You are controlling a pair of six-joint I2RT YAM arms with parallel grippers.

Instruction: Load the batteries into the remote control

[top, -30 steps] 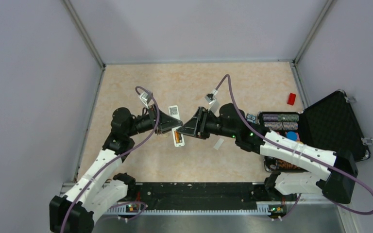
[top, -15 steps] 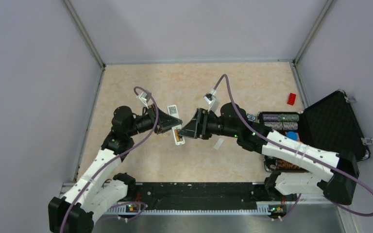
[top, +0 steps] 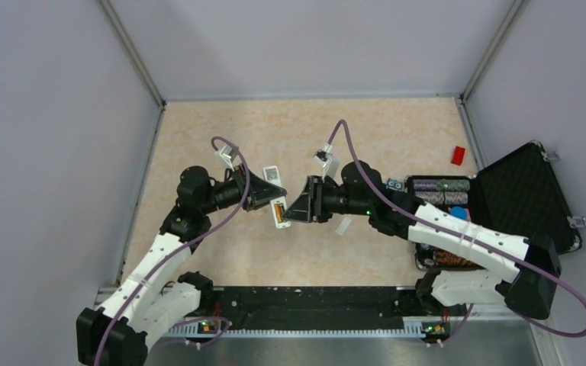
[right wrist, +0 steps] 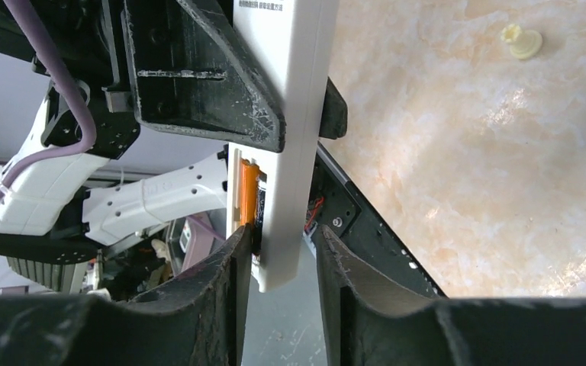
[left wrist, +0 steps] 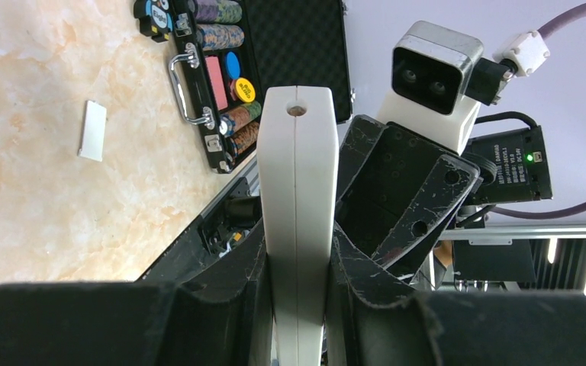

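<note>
My left gripper [left wrist: 297, 244] has scuffed, matt black plastic fingers [left wrist: 236, 282]. Between them I see the remote control [left wrist: 297, 191], smooth matt white plastic, with a glossy copper-orange battery [right wrist: 247, 194]. Beyond the fingertips lies a polished marbled tabletop [left wrist: 30, 191].

Left hand [top: 268, 202], right hand [top: 290, 211], tip to tip

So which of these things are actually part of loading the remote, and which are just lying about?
Part of the job: remote, battery sitting in its back.
Lying about: black case, chips, red block, cream lump.
</note>
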